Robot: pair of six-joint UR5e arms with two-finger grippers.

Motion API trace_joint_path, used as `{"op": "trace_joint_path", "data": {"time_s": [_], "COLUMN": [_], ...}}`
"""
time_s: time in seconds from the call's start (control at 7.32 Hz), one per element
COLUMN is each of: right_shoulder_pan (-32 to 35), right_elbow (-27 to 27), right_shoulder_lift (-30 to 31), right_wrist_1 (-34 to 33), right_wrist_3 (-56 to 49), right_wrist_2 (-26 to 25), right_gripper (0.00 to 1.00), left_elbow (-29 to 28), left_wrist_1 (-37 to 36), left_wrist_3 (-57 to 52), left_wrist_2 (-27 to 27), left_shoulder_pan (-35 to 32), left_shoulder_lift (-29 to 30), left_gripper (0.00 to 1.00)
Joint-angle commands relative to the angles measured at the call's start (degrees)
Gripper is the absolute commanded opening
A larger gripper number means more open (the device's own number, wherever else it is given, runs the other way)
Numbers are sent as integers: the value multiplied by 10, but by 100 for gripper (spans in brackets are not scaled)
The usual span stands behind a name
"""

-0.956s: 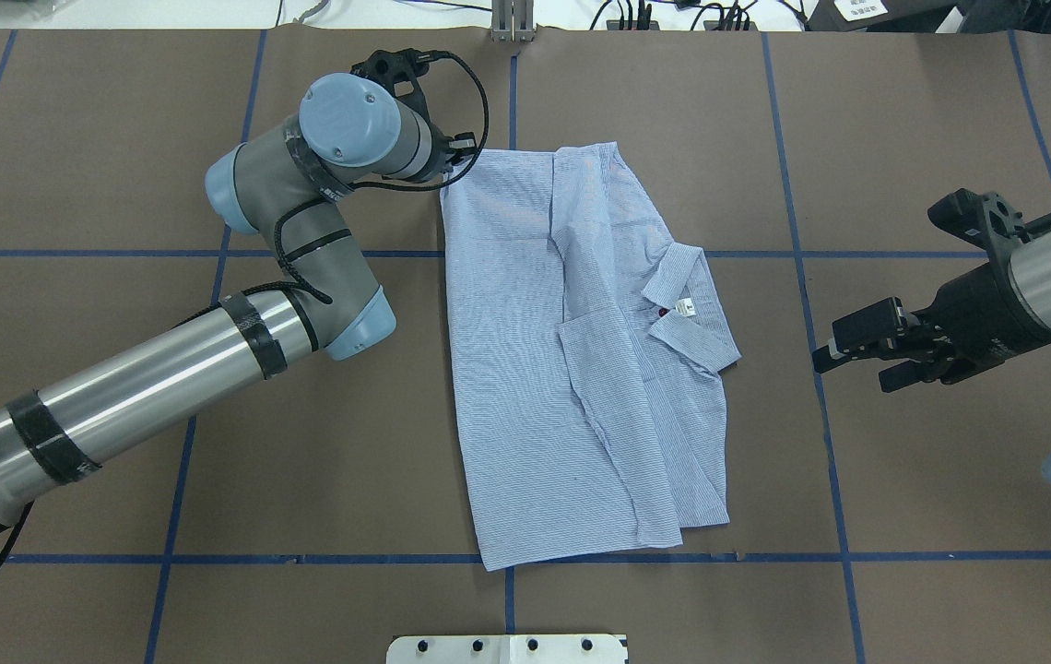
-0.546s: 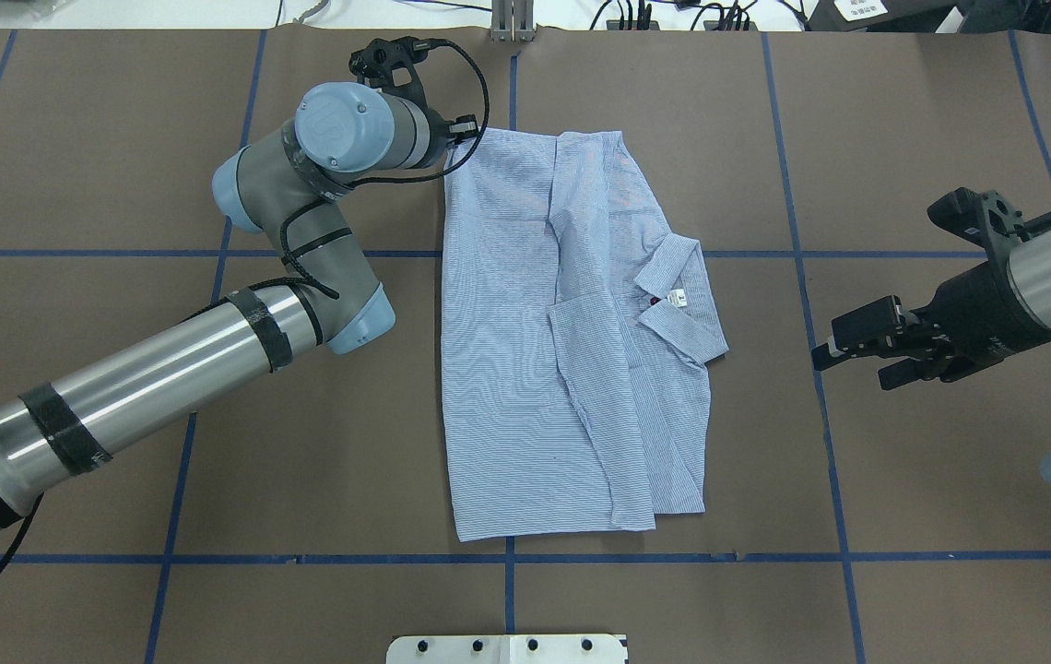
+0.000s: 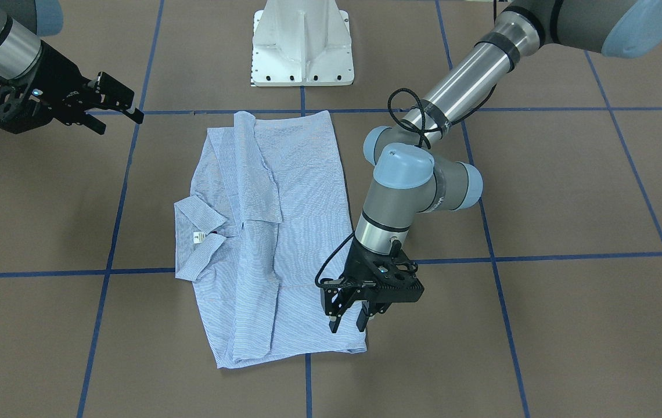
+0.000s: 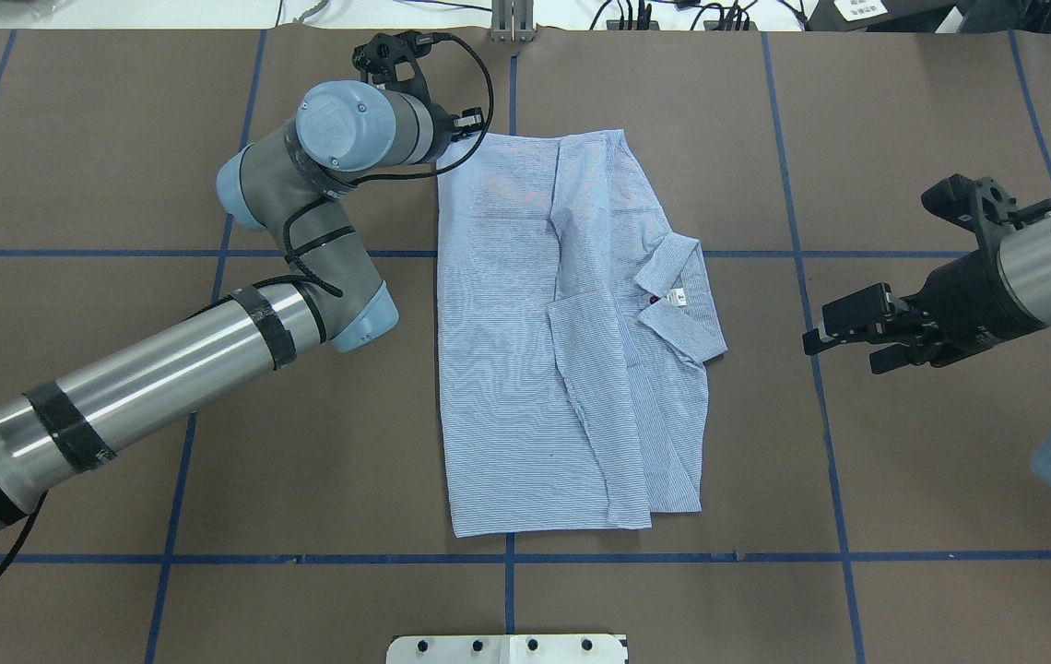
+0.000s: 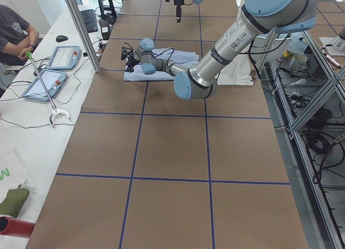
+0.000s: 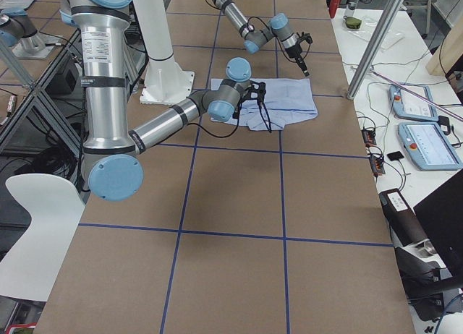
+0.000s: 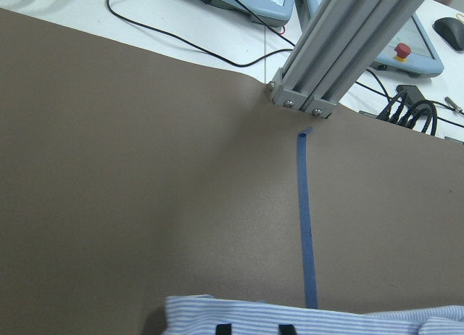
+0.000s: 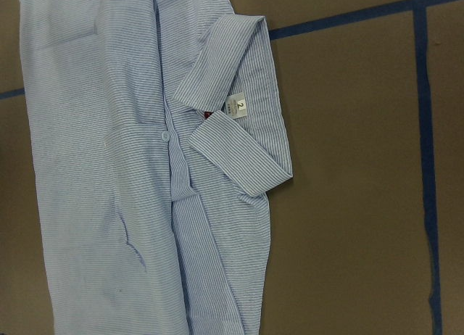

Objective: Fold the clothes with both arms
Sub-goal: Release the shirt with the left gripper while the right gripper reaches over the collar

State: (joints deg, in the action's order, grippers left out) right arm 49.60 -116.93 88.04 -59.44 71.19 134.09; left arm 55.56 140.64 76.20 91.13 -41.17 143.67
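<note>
The brown-covered desk (image 4: 857, 138) carried the striped collared shirt (image 4: 507, 350) near its middle, lying flat and folded lengthwise, collar (image 4: 687, 304) toward the robot's right. A second before, the shirt's near hem had lain on the blue tape line (image 4: 765, 557) nearest the robot. It now lay wholly beyond that line, and the whole garment had slid toward the far edge, most of it in the first half-second.

The left arm (image 4: 166, 369) reached over to the shirt's far left corner, its wrist a little farther out than before. The left gripper (image 3: 348, 328) pointed down at that corner with its jaws partly apart. The front view showed striped cloth in the gap between them, and nothing was clamped.

The right arm (image 4: 1042, 267) hung off the shirt's collar side. The right gripper (image 4: 839, 355) was spread wide and empty, clear of the cloth, and had edged slightly nearer the shirt.

The small white neck label (image 4: 675, 296) showed inside the collar.
</note>
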Motion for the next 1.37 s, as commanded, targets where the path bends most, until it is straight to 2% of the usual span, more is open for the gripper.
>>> {"op": "trace_joint_path", "data": {"time_s": [0.0, 0.14, 0.41, 0.55, 0.68, 0.96, 1.09, 1.23], "right_shoulder_pan": [-15, -27, -70, -95, -121, -143, -157, -163], "right_elbow": [2, 1, 1, 2, 17, 118, 160, 225], "right_shoulder_lift": [-30, -65, -156, -206, -249, -340, -373, -419], "right_wrist_1": [-31, -83, -212, -296, -340, -347, -347, -351], "right_wrist_3": [-2, -3, -14, -34, -64, -71, -84, -101], "right_wrist_2": [-42, -65, -151, -201, -258, -297, -318, -343], "right_gripper": [100, 100, 100, 100, 100, 100, 100, 100], "left_elbow": [61, 118, 199, 261, 325, 429, 451, 455], "left_wrist_1": [-19, -42, -132, -141, -143, -190, -193, -193], "left_wrist_3": [4, 4, -3, -15, -31, -39, -39, -38], "left_wrist_2": [45, 79, 124, 128, 156, 178, 178, 181], "left_shoulder_pan": [-8, -14, -28, -28, -29, -31, -31, -31], "left_shoulder_lift": [-41, -84, -124, -178, -238, -313, -327, -333], "left_gripper": [100, 100, 100, 100, 100, 100, 100, 100]}}
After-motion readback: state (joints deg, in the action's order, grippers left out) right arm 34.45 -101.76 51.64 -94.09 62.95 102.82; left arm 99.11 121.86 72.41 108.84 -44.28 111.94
